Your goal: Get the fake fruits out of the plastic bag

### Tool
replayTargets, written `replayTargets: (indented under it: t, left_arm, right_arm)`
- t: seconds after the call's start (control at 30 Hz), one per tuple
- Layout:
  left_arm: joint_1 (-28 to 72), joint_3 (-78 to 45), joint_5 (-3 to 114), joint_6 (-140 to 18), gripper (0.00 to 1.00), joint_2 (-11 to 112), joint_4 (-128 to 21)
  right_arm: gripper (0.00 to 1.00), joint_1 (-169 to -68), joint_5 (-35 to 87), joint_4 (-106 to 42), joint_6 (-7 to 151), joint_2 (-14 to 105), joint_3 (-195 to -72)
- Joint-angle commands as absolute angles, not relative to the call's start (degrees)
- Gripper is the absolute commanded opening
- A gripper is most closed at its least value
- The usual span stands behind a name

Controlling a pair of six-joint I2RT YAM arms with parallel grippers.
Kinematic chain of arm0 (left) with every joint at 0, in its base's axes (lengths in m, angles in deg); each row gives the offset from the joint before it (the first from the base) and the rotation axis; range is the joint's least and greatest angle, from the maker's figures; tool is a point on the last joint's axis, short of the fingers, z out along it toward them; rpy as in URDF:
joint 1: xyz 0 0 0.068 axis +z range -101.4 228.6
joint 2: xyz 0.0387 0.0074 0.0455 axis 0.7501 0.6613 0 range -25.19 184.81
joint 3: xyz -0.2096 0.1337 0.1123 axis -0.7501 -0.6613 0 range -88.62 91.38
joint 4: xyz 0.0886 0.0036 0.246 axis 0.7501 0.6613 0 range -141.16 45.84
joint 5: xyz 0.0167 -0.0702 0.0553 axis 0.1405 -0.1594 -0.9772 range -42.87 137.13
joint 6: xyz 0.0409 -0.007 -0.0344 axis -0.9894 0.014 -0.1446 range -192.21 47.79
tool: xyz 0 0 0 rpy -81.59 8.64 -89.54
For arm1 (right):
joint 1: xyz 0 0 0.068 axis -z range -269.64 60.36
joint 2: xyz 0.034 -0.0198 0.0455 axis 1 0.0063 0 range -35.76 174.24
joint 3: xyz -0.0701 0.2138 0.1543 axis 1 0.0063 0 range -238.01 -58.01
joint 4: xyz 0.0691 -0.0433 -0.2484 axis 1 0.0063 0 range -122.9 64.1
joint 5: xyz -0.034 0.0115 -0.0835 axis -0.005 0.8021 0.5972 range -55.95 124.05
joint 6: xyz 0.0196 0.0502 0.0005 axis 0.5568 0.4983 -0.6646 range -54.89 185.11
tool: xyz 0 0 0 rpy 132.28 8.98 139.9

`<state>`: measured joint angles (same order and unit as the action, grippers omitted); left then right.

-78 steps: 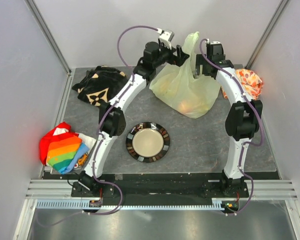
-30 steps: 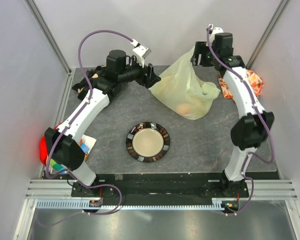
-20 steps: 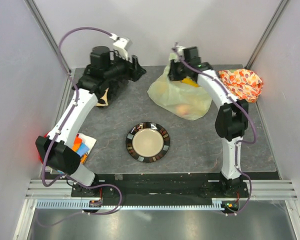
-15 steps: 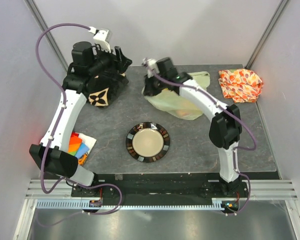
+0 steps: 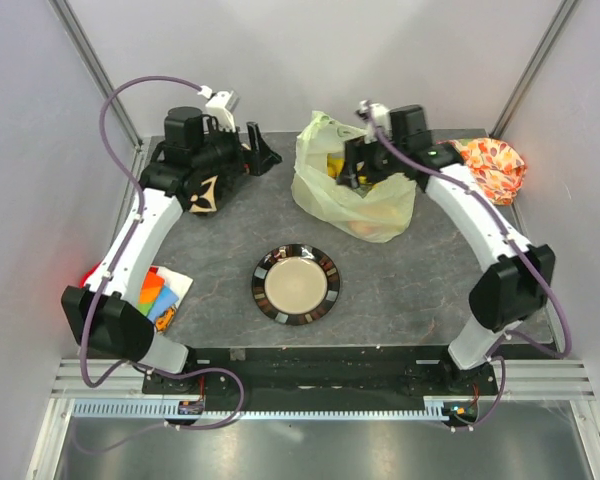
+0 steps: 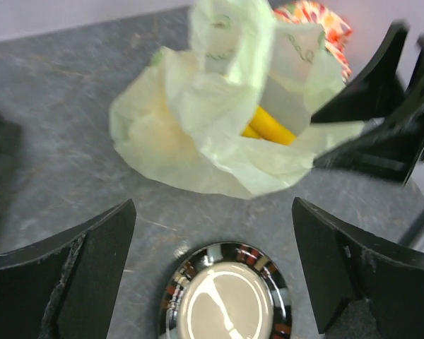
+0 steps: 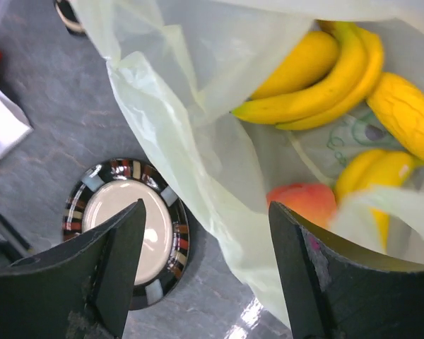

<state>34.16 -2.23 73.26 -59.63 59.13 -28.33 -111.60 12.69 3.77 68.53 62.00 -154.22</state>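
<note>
The plastic bag (image 5: 325, 185) stands at the back middle of the table with its mouth gaping upward. Inside it the right wrist view shows a banana bunch (image 7: 325, 70), a yellow oval fruit (image 7: 410, 106), a peach (image 7: 304, 201) and another banana (image 7: 371, 176). My right gripper (image 5: 355, 168) hovers open over the bag's mouth (image 7: 198, 141) and holds nothing. My left gripper (image 5: 255, 152) is open and empty, left of the bag (image 6: 212, 120), where a banana (image 6: 268, 127) peeks out.
A striped black plate (image 5: 265, 265) lies in front of the bag, also seen as the plate (image 6: 171, 289) and the plate (image 7: 178, 233) in the wrist views. An orange leaf-patterned cloth (image 5: 495, 165) sits back right. A black cloth (image 5: 195, 195) lies back left, a rainbow cloth (image 5: 152, 295) near left.
The right arm has swung back to the right and risen; the bag, flattened half a second ago, now stands with its mouth open. The left gripper has moved right, away from the black cloth.
</note>
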Motion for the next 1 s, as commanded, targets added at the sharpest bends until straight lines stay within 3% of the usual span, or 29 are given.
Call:
replayTargets:
  t: [0.0,0.13,0.3,0.43,0.5,0.53,0.57,0.73,0.97]
  left_arm:
    - [30.0,0.7,76.0,-57.3,0.99,62.6,-32.2]
    - [26.1,6.9,75.5,-57.8,0.99,69.1,-35.6]
    - [22.1,20.8,55.2,-60.6,0.99,81.4,-30.6]
    - [21.7,24.2,56.7,-62.6,0.95,86.3,-32.4]
    - [21.7,25.2,59.0,-64.1,0.57,87.9,-32.6]
    - [21.7,24.9,60.9,-65.0,0.34,87.7,-32.5]
    - [21.8,23.4,61.6,-65.2,0.02,87.1,-32.4]
    - [22.1,12.4,66.5,-65.7,0.02,76.8,-29.4]
    - [22.4,-9.0,68.9,-67.5,0.02,58.2,-25.2]
  right_arm:
    - [0.79,-106.8,2.0,1.6,74.1,56.9,-150.6]
    - [0.79,-106.1,1.7,-0.3,74.2,56.4,-148.8]
    - [0.78,-106.0,2.7,-0.6,73.5,57.7,-149.5]
    - [0.76,-106.0,9.4,-1.9,74.1,59.8,-148.0]
    - [0.73,-106.0,12.7,-2.4,74.1,61.4,-146.3]
    - [0.71,-105.8,17.2,-2.1,74.0,62.0,-145.7]
    - [0.68,-105.6,18.7,-2.2,73.6,63.1,-145.1]
    - [0.54,-104.0,27.5,0.2,70.9,64.3,-140.5]
    - [0.52,-103.9,32.4,7.3,68.6,50.4,-129.7]
